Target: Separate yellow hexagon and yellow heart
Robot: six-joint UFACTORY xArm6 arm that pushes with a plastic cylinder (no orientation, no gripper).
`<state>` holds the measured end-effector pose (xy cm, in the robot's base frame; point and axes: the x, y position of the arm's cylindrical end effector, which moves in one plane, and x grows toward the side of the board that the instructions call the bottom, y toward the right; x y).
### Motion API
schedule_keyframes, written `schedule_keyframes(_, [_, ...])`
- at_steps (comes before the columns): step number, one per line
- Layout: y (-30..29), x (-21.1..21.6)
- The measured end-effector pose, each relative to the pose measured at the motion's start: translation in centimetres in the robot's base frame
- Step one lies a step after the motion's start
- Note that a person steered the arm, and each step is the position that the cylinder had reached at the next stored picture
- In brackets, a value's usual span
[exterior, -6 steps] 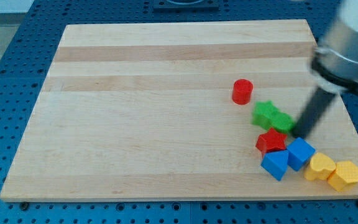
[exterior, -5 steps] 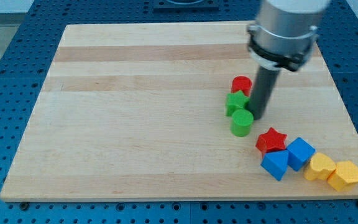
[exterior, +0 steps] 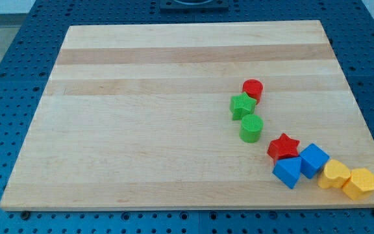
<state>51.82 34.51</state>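
Tool tip out of view; state indeterminable. Yellow heart (exterior: pixel 334 174) and yellow hexagon (exterior: pixel 360 182) touching at bench (exterior: pixel 141 130) bottom-right corner, hexagon rightmost. Blue cube (exterior: pixel 313 160) just left of heart; red star (exterior: pixel 283 147), green cylinder (exterior: pixel 251 128) farther up-left.

my tip — out of frame, position relative to the blocks unknown; yellow heart (exterior: pixel 335 174) and yellow hexagon (exterior: pixel 360 182) overlap — contact edge unclear
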Motion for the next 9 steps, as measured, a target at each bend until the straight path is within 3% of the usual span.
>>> schedule_keyframes(2, [-0.7,9.8])
schedule_keyframes(3, [-1.5,9.9])
schedule_keyframes(4, [-6.2,9.9])
schedule_keyframes(6, [-29.6,6.7])
schedule_keyframes(7, [-36.3,4.0])
schedule_keyframes(9, [-37.6,3.9])
